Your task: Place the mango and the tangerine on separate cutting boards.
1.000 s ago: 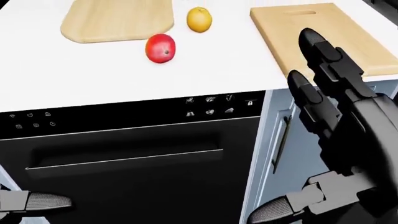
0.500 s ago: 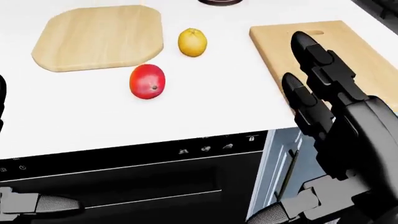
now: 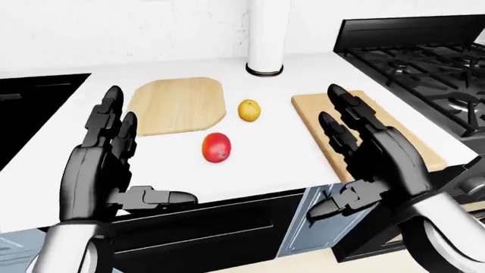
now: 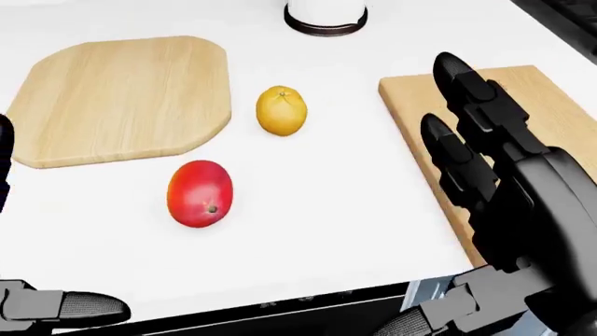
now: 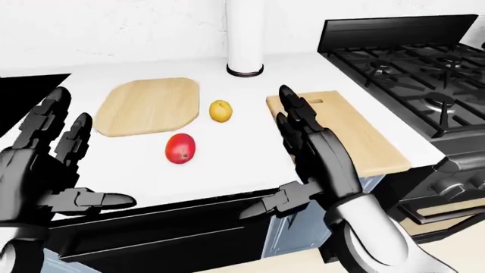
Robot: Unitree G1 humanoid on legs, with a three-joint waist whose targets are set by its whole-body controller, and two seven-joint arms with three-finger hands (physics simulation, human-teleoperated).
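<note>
A red mango [image 4: 199, 194] lies on the white counter [image 4: 327, 231], just below the rounded cutting board [image 4: 121, 98] at the left. An orange-yellow tangerine [image 4: 281, 110] sits on the counter between that board and the rectangular cutting board [image 4: 560, 105] at the right. Neither fruit touches a board. My left hand [image 3: 144, 148] is raised left of the mango, fingers spread and open, holding nothing. Over the near left part of the rectangular board my right hand [image 3: 326, 153] stands open and empty too.
A white cylinder [image 3: 266, 34] stands on a dark base above the tangerine. A black stove [image 3: 425, 62] with grates borders the counter on the right. A black surface [image 3: 30, 108] lies at the left. A dark dishwasher front [image 3: 212, 239] is below the counter edge.
The whole head view has shifted: the boards and fruit slid downward and grew larger, and the dishwasher front dropped out of view. Both hands keep their open pose.
</note>
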